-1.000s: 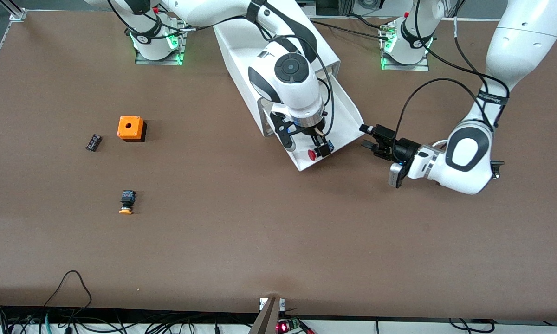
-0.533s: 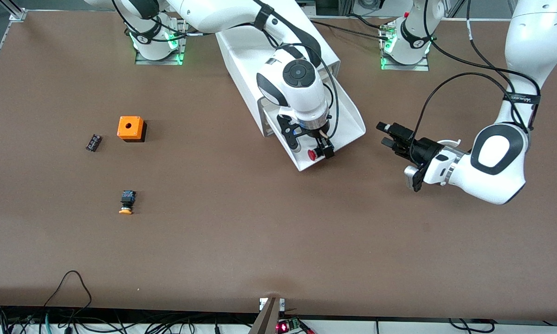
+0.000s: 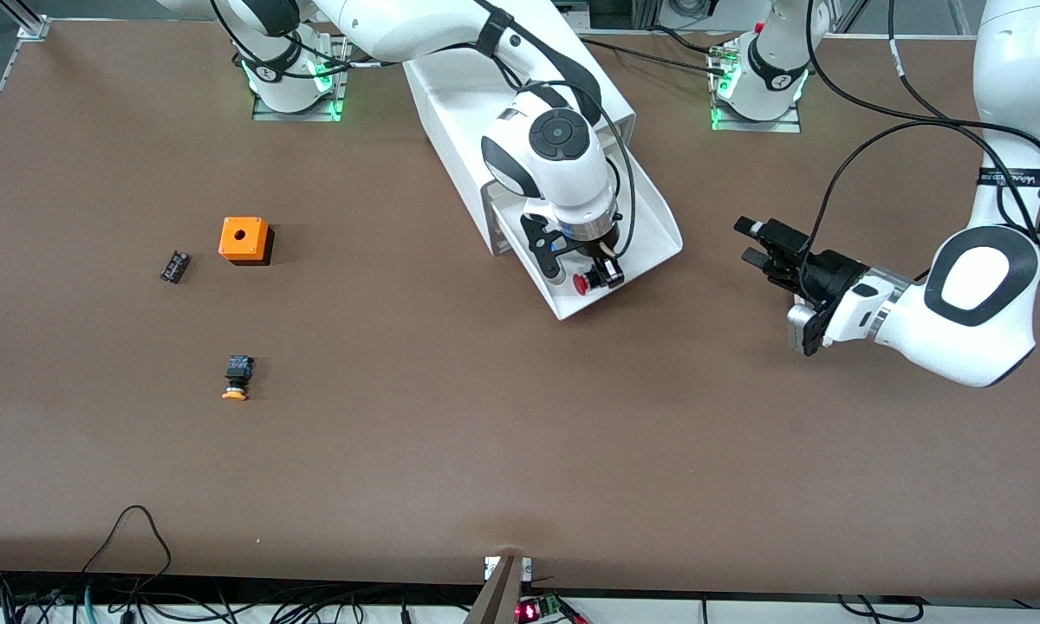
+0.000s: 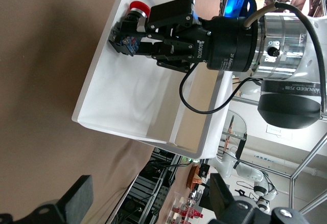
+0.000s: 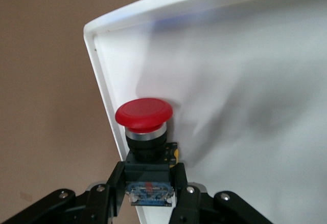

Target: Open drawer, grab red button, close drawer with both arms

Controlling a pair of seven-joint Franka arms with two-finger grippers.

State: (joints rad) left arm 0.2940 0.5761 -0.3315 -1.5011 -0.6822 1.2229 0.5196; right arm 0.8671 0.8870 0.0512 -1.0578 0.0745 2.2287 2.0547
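The white drawer (image 3: 652, 227) stands pulled out of the white cabinet (image 3: 451, 82). My right gripper (image 3: 585, 276) reaches down into its front end and is shut on the black body of the red-capped button (image 3: 581, 282), just over the drawer floor. The right wrist view shows the red cap (image 5: 143, 112) ahead of my right gripper (image 5: 148, 183), beside the drawer's rim (image 5: 97, 75). My left gripper (image 3: 752, 243) is open and empty over the table beside the drawer, toward the left arm's end. The left wrist view shows the drawer (image 4: 122, 96), the button (image 4: 137, 7) and my own open left gripper (image 4: 148, 203).
An orange box with a hole (image 3: 244, 239), a small black part (image 3: 174, 265) and an orange-capped button (image 3: 237, 379) lie on the brown table toward the right arm's end. Cables run along the table's front edge.
My right gripper has moved down slightly and closed on the red button. My left gripper has drawn away from the drawer's front toward the left arm's end.
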